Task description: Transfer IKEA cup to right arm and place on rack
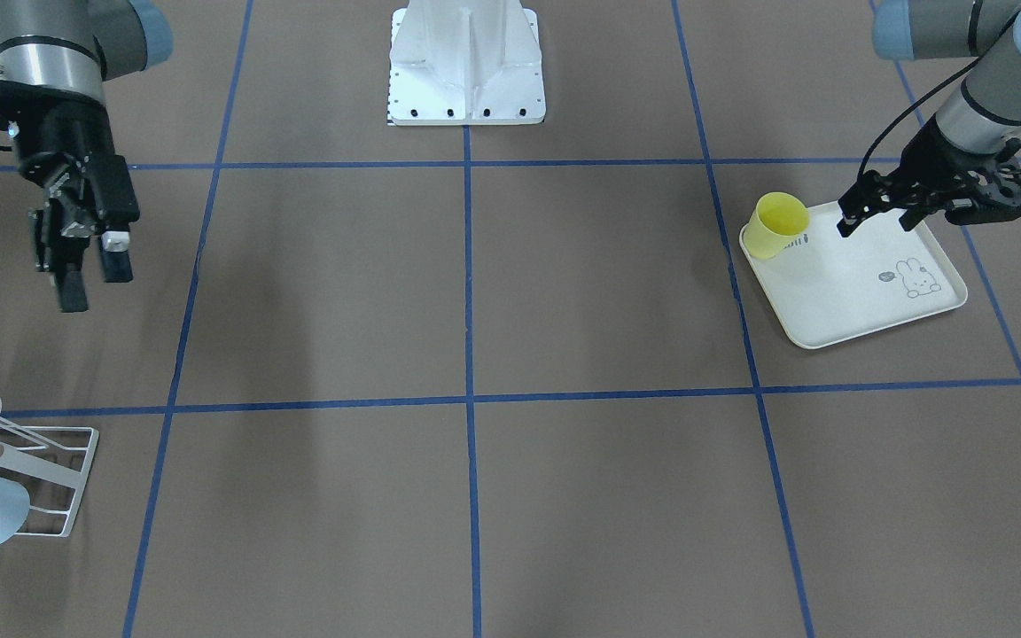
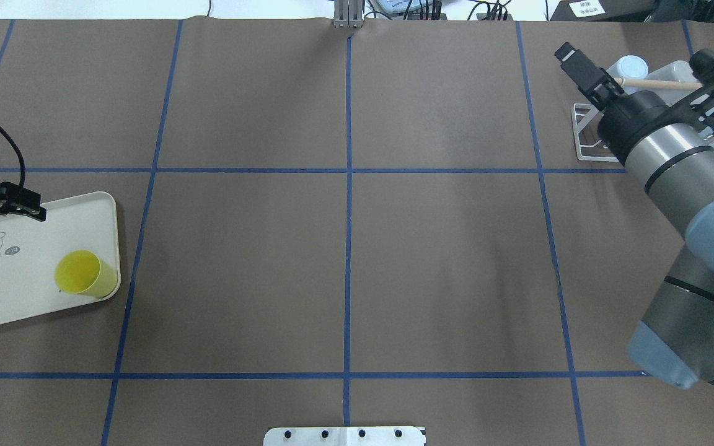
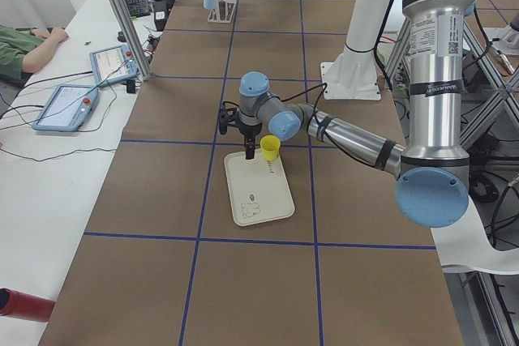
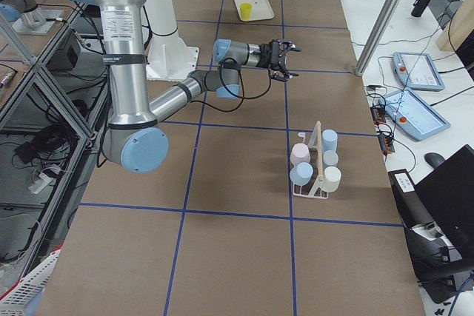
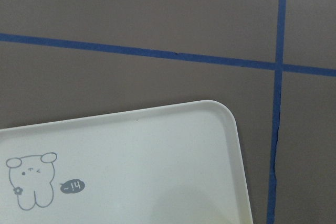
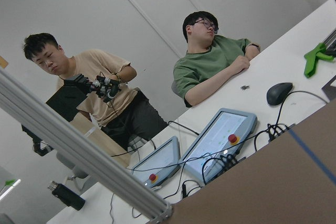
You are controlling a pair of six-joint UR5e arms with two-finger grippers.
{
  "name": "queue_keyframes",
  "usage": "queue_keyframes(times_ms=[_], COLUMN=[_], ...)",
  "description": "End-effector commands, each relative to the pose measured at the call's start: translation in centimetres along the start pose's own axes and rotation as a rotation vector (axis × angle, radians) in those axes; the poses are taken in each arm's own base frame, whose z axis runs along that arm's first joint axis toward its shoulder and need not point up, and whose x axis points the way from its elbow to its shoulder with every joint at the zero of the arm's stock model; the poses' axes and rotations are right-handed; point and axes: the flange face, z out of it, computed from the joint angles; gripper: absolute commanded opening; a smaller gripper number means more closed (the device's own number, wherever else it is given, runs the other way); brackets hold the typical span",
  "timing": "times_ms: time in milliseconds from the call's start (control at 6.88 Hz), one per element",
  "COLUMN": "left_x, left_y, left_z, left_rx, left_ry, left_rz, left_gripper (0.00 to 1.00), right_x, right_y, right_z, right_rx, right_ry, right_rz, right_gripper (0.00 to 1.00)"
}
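The yellow IKEA cup (image 1: pixel 776 226) stands upright at a corner of a cream rabbit-print tray (image 1: pixel 865 306), and shows too in the overhead view (image 2: pixel 81 274). My left gripper (image 1: pixel 874 221) hangs fingers-down over the tray's far side, a little apart from the cup, open and empty. Its wrist view holds only a tray corner (image 5: pixel 157 156). The white wire rack (image 1: pixel 50 478) sits at the table's other end with several cups on it. My right gripper (image 1: pixel 94 282) hovers above the table near the rack, open and empty.
The robot's white base plate (image 1: pixel 466 62) stands at mid-table on the robot's side. Blue tape lines grid the brown table. Two seated people and tablet pendants (image 6: pixel 218 140) at a side desk show in the right wrist view. A red bottle (image 3: pixel 24 304) lies on that desk.
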Motion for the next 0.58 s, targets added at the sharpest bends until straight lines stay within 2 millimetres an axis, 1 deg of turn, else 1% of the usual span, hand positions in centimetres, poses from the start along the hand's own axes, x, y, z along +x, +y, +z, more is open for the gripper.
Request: queue_keyframes(times_ms=[0, 145, 291, 436], left_x=[0.7, 2.1, 2.5, 2.3], left_y=[1.3, 2.6, 3.2, 3.7], left_z=[1.8, 2.9, 3.4, 3.8], left_rx=[-0.054, -0.082, -0.093, -0.105], left_ry=[-0.002, -0.001, -0.005, -0.01], left_rz=[-0.008, -0.052, -0.048, -0.046], left_gripper=[1.0, 1.0, 1.0, 1.0], right_x=[-4.7, -5.5, -5.4, -5.3], right_y=[6.1, 7.7, 8.2, 8.8], right_z=[0.1, 0.1, 0.0, -0.2], right_rx=[-0.108, -0.133, -0.142, -0.153], right_ry=[-0.067, -0.075, -0.074, -0.07], right_rz=[0.216, 0.237, 0.239, 0.237], right_gripper=[1.0, 1.0, 1.0, 1.0])
